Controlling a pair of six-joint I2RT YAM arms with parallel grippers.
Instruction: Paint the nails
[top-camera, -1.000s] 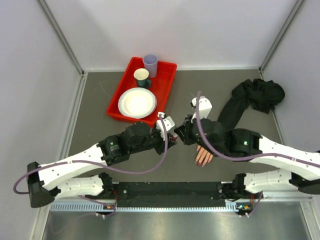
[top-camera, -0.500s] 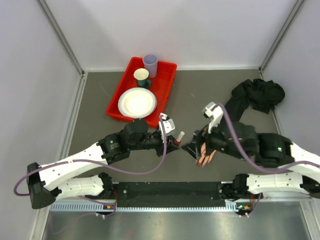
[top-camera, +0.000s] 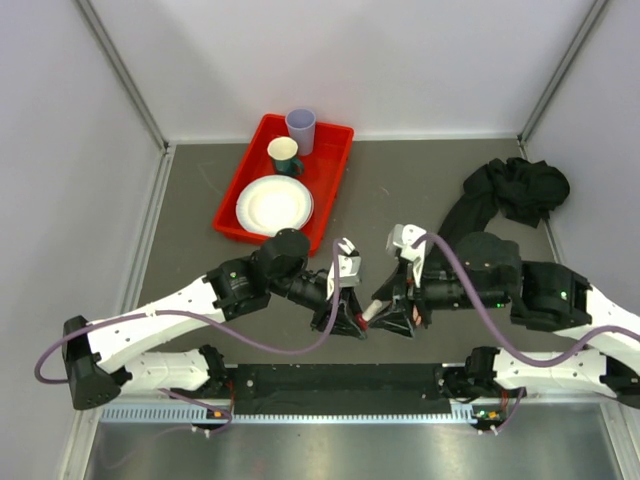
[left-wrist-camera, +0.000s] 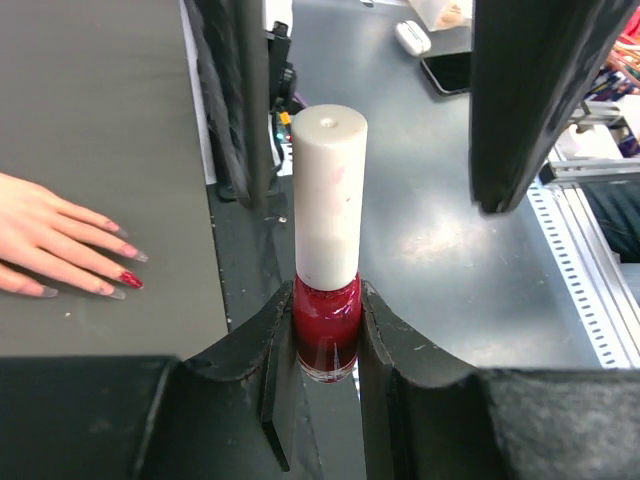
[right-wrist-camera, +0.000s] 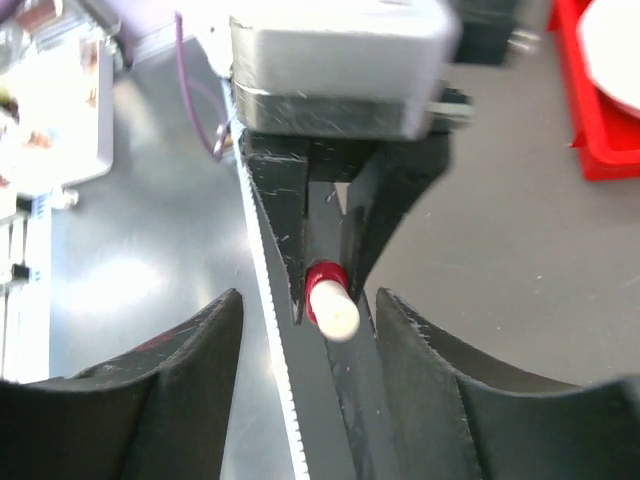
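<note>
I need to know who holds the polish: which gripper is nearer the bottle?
Left. The left gripper is shut on the polish bottle's red glass. The right gripper hangs open at its white cap, fingers either side, not touching.

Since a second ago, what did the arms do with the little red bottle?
The left gripper, still shut on the red glass polish bottle with a white cap, swung toward the near edge. The right gripper followed, opened, and faces the cap. The red plastic tray, white plate and black cloth stayed put.
</note>
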